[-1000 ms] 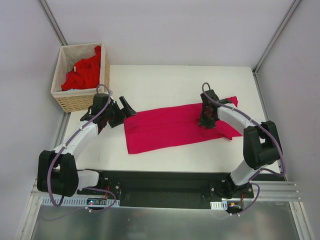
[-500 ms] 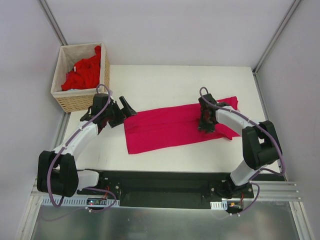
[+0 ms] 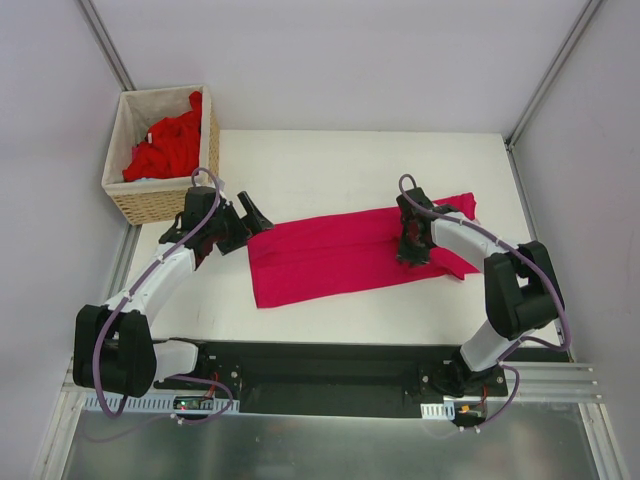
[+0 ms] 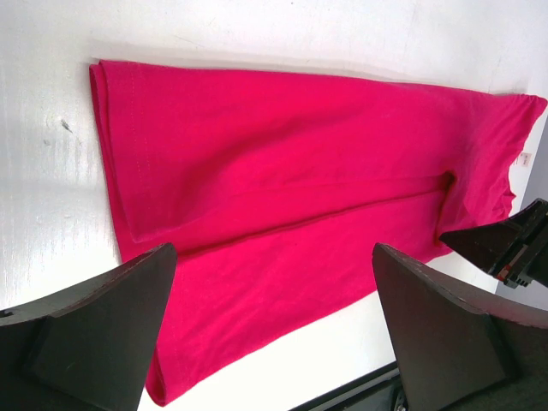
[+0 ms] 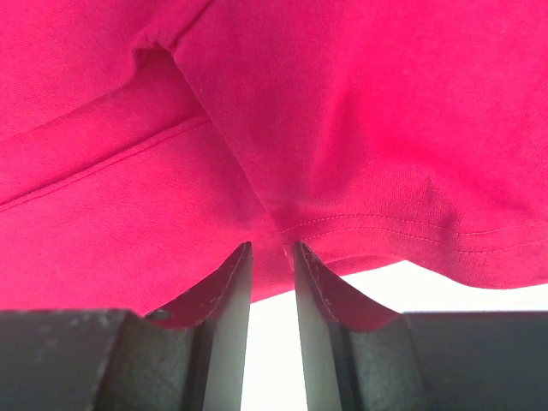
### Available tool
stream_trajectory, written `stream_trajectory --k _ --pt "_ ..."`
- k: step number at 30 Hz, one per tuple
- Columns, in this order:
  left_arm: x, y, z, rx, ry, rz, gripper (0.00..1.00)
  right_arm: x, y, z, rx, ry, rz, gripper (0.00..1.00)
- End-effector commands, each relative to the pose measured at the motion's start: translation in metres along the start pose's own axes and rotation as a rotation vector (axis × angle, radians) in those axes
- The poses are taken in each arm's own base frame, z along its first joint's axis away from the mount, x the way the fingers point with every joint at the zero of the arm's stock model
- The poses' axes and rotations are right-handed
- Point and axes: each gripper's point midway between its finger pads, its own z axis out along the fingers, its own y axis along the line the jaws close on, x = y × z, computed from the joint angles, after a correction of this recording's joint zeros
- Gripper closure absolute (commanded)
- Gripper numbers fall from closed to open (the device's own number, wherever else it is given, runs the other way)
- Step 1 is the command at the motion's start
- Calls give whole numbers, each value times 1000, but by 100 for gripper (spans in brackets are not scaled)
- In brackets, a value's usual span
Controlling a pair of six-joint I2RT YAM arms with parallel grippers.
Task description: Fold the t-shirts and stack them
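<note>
- Magenta-crimson cloth t-shirt (image 3: pixel 320 255) lies flat on white table (image 3: pixel 340 165), mid-table betw. the two arms. It is folded lengthwise into a long strip.
- Left wrist cam: shirt (image 4: pixel 300 171) shows doubled layers at one short end, a lengthwise crease, and a small white neck label (image 4: pixel 519 158) at the far end.
- Right wrist cam: stitched hem of shirt (image 5: pixel 342 111) curves just above the fingertips. A sleeve seam is at upper left.
- Brighter red shirts (image 3: pixel 165 148) sit bunched in woven wicker basket (image 3: pixel 160 205), off the table's far-left corner.
- Left gripper (image 3: pixel 250 228) hovers just off the strip's left end. Jaws spread wide (image 4: pixel 274 253), nothing betw. them.
- Right gripper (image 3: pixel 412 250) is down on the strip's right part. Fingers are nearly together with a thin slit (image 5: pixel 272 248), tips at the hem. Can't tell if cloth is pinched.
- Vs 1 s ago: right gripper has shifted slightly toward the near edge and its forearm sits lower. Shirt outline, left arm and basket unchanged.
- Long axis runs left–right in top cam, tilted, w/ right end farther from the bases than left end. Label end points toward the right arm's side.
</note>
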Motion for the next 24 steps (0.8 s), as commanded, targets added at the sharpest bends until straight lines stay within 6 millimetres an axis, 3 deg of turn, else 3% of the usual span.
stream_trajectory --k 1,17,21,24 --pt "4 -2 -5 5 -3 29 1 0 -4 -3 18 -21 3 71" --pt "6 0 -3 -2 4 27 1 0 -9 -2 35 -22 -3 71" --pt "5 0 -4 0 2 29 1 3 -10 3 36 -9 0 84" --pt "6 1 -3 -6 3 28 1 4 -9 4 32 -7 -2 87"
